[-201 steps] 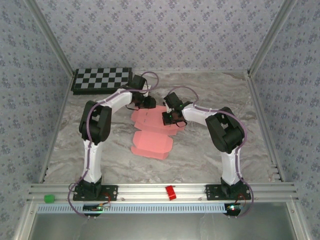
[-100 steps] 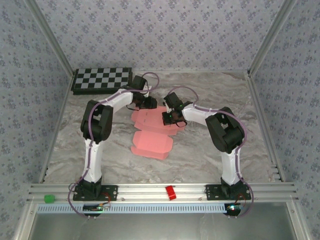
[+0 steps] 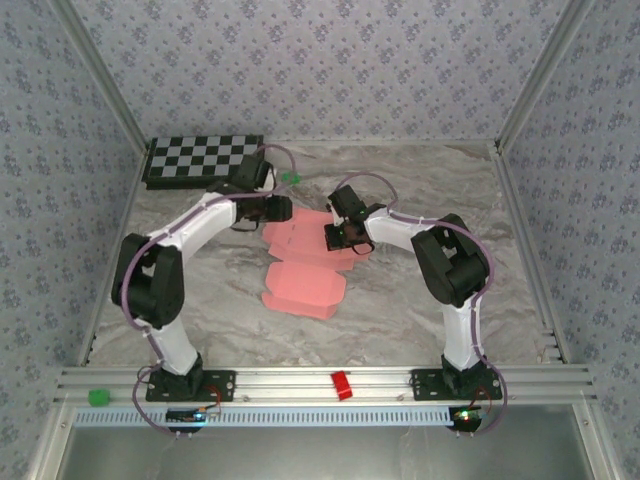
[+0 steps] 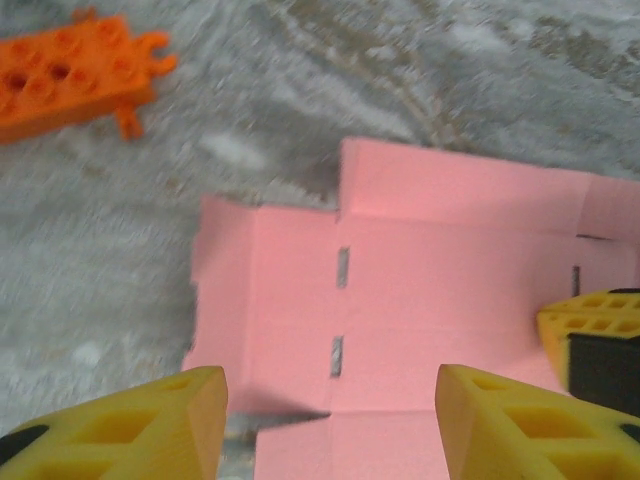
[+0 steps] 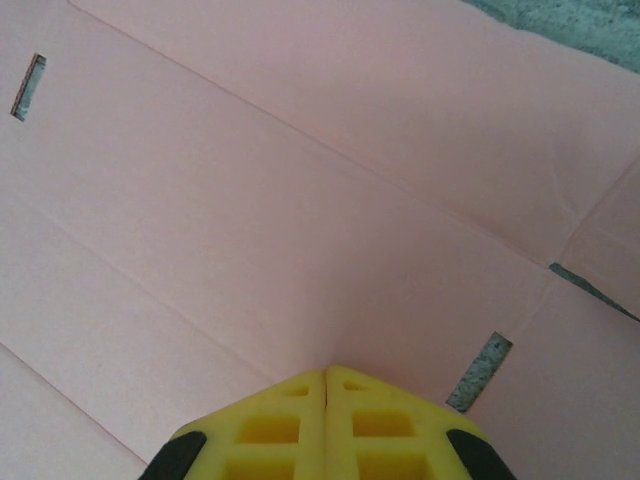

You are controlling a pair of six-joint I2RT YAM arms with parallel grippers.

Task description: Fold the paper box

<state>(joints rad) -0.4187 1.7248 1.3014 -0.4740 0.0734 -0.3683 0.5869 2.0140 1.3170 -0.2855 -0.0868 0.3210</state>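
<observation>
Early fold: right gripper (image 5: 325, 385), fingers closed, presses the flat paper box (image 3: 305, 265); left gripper (image 4: 330, 398), open, should next raise a side flap.

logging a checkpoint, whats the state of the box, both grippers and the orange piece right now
paper box: unfolded, lying flat on the table
left gripper: open, over the box's edge, holding nothing
right gripper: shut, tips at the sheet, gripping nothing
orange piece: lying on the table, apart from the box
</observation>
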